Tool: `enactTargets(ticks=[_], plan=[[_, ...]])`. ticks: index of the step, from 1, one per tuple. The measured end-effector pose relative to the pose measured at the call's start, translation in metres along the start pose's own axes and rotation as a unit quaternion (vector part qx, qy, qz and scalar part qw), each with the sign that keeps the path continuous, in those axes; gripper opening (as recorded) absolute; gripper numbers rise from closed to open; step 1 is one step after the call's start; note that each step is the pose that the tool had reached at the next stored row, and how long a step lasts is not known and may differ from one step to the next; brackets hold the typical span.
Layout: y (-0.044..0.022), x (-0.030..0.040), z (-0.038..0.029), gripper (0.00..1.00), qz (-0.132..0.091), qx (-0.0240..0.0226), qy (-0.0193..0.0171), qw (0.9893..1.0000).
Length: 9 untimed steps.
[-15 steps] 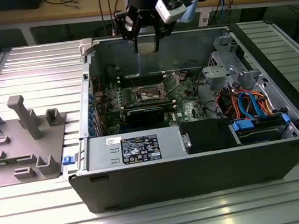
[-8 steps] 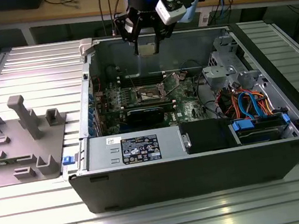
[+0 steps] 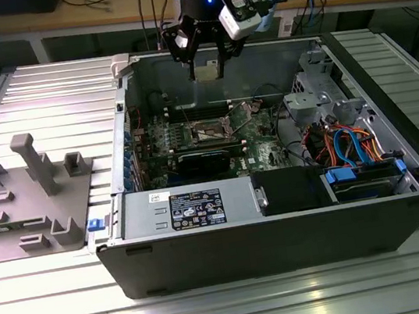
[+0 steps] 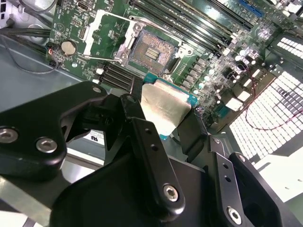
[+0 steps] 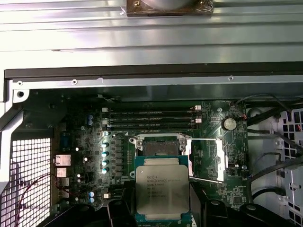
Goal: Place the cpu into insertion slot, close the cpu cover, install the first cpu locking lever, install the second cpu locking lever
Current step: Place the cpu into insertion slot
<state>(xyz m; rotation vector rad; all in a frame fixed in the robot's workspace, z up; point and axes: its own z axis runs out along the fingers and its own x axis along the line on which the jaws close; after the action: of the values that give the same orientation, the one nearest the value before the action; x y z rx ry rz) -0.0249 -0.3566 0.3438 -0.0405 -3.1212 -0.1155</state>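
Note:
My gripper (image 3: 205,69) hangs above the open computer case, shut on the cpu (image 3: 208,73). The cpu is a flat square chip with a dull silver top (image 5: 162,189), and dark fingers (image 4: 142,135) clamp it from both sides. Below it on the green motherboard lies the insertion slot (image 5: 160,148), a dark recess with a silvery rim and nothing in it (image 4: 151,52). The cpu cover (image 5: 209,159) stands swung open beside the slot (image 4: 107,32). Two thin wire levers (image 5: 204,139) lie swung out along the cover. In the exterior view the slot (image 3: 210,131) sits below and in front of the gripper.
The case walls (image 3: 130,129) ring the board. A drive cage with orange and blue cables (image 3: 340,133) stands at the exterior view's right, and a silver-grey power supply (image 3: 193,207) along the front. Long memory slots (image 5: 151,118) run beside the socket. A grey fixture plate (image 3: 25,192) lies outside the case.

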Motion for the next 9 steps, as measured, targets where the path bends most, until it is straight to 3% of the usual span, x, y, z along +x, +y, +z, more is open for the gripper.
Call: enactTargets(ticks=[9], plan=[[-0.0005, -0.0002, 0.0075, 0.54, 0.000, 0.0000, 0.0000, 1.0000]])
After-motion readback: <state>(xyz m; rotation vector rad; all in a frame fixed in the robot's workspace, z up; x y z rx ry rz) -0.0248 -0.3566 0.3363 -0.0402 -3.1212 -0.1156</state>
